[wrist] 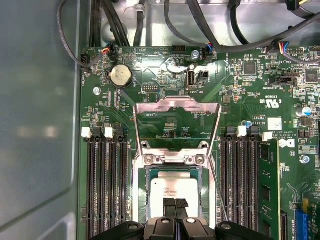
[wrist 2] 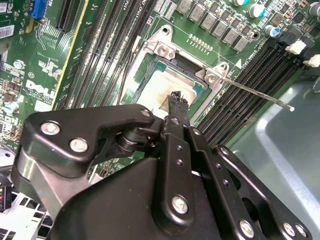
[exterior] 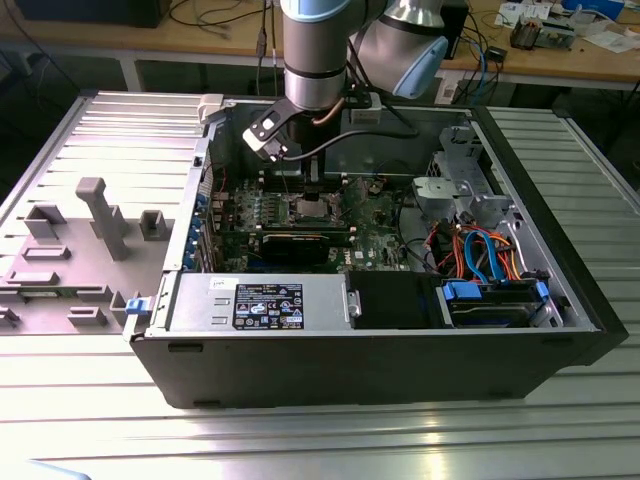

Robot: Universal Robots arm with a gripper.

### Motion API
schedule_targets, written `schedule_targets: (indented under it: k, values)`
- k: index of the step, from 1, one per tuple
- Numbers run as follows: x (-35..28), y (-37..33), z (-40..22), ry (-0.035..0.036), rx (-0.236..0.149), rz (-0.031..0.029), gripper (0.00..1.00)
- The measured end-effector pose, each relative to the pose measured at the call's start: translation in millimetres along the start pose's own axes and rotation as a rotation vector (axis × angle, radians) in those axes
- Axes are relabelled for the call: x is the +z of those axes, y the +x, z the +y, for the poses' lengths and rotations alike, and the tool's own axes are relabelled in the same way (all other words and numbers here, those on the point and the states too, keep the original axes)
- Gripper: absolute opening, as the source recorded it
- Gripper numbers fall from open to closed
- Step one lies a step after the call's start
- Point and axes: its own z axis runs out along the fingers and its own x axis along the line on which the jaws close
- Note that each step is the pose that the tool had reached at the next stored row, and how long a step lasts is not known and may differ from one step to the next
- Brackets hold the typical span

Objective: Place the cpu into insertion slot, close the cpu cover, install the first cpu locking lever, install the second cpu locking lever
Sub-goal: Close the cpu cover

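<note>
Cpu point(wrist: 173, 188), one, sits in the one insertion slot point(wrist: 145, 200) under narrow, closed jaws; one cpu cover point(wrist: 176, 103) stands open.

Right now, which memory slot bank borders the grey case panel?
The memory slot bank on the coin cell side; the other is nearer the blue connector.

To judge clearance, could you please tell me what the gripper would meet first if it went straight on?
Most likely the chip lying in the socket: in the first wrist view the gripper points down at its silver top. Whether they already touch I cannot tell.
</note>
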Motion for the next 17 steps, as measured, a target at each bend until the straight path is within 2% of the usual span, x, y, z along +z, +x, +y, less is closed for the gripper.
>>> schedule_targets:
  k: [17]
  values:
    - [-3.2,0.0,0.1,0.0001,0.000,-0.0001,0.11]
